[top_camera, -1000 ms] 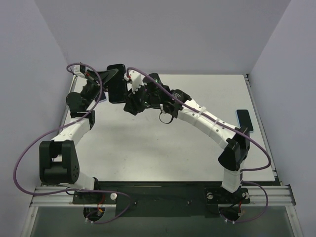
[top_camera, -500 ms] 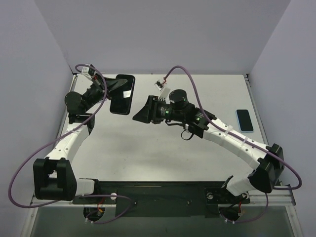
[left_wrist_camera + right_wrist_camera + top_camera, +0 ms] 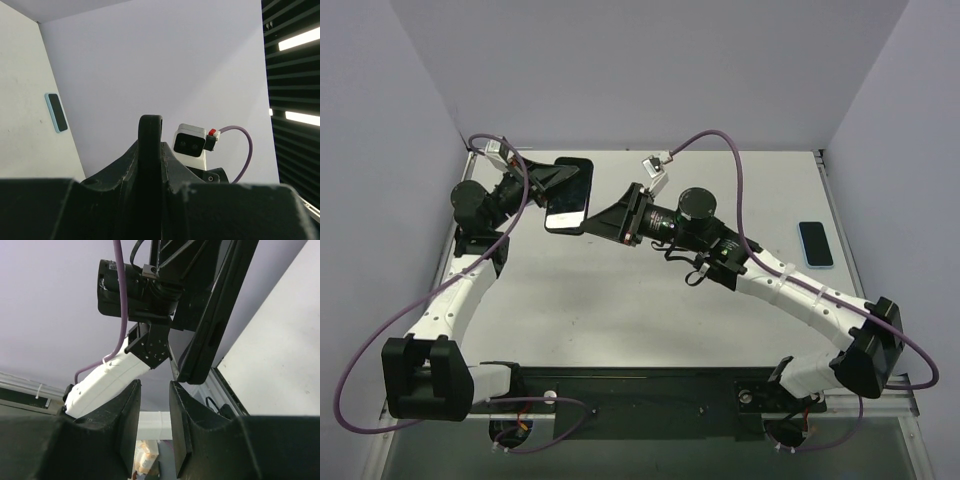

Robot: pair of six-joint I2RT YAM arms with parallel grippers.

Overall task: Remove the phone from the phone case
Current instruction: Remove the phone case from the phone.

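My left gripper is shut on a black phone-shaped slab and holds it above the table's far left, its glossy face up. I cannot tell phone from case on it. In the left wrist view its thin black edge stands between my fingers. In the right wrist view the slab hangs just beyond my right gripper, which is nearly shut, its tips at the slab's edge. In the top view the right gripper sits just right of the slab.
A light blue phone-shaped item with a dark face lies flat near the table's right edge; it also shows in the left wrist view. Purple cables loop over both arms. White walls enclose the table.
My right gripper has risen and closed further. My left gripper has kept hold and shifted the slab slightly right and nearer.
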